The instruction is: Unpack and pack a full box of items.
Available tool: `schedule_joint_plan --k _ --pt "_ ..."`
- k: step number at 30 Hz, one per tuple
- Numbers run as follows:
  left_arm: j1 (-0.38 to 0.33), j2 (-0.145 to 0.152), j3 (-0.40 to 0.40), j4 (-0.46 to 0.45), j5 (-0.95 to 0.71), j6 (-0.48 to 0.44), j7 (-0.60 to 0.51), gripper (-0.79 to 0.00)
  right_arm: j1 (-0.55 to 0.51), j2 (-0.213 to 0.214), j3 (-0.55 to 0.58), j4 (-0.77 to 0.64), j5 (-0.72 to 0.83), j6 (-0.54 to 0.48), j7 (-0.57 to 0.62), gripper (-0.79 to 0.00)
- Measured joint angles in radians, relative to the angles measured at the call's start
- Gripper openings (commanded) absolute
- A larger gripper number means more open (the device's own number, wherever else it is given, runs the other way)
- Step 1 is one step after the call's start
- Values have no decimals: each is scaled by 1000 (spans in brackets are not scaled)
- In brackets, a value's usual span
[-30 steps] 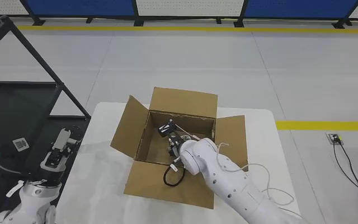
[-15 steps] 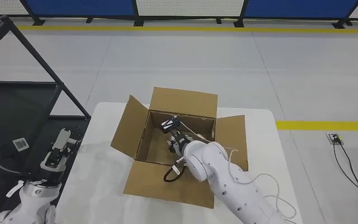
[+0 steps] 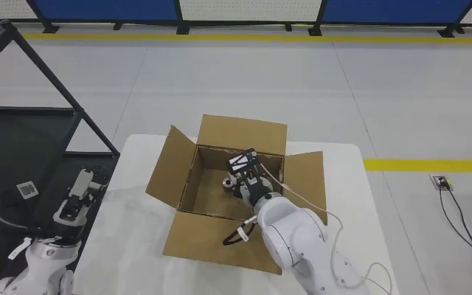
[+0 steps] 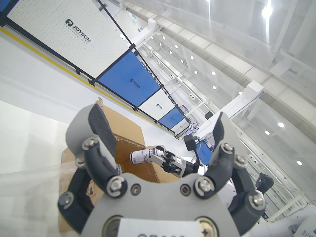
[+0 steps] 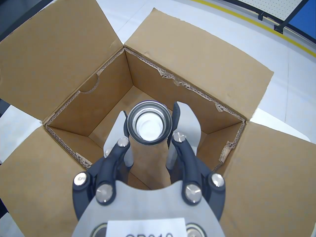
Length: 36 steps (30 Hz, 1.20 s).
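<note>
Looks like the unpack step to me. The right claw (image 5: 150,120) is clamped on a white-labelled cylindrical metal spray can (image 4: 142,156), pinched between its fingers, with the open brown cardboard box (image 5: 197,57) right underneath. The can's long axis runs along the fingers, roughly level, one metal-rimmed end facing back toward the wrist. Next it needs to lift clear of the box and set down on the white table (image 3: 136,221) alongside. The left claw (image 4: 159,114), well apart, is spread wide, holding nothing.

A pale grey floor (image 3: 295,88) spreads around the white tabletop (image 3: 133,228). A yellow line (image 3: 221,37) runs along the far side, in front of blue and white partition panels (image 3: 103,9). A black metal frame (image 3: 55,82) stands at left. Round ceiling lights (image 4: 266,12) glare overhead.
</note>
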Motion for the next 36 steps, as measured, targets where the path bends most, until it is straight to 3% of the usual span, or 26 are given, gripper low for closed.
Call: schedule_joint_plan --k 14,27,32,36 --pt "0 0 0 0 0 0 0 0 -26 0 40 -21 -4 -1 -39 -785" --pt "0 0 0 0 0 0 0 0 -295 32 371 -394 -179 200 -3 -785" --pt "0 0 0 0 0 0 0 0 -373 36 496 -427 -183 243 24 -785" --pt "0 0 0 0 0 0 0 0 -385 39 578 -359 -146 235 81 -785"
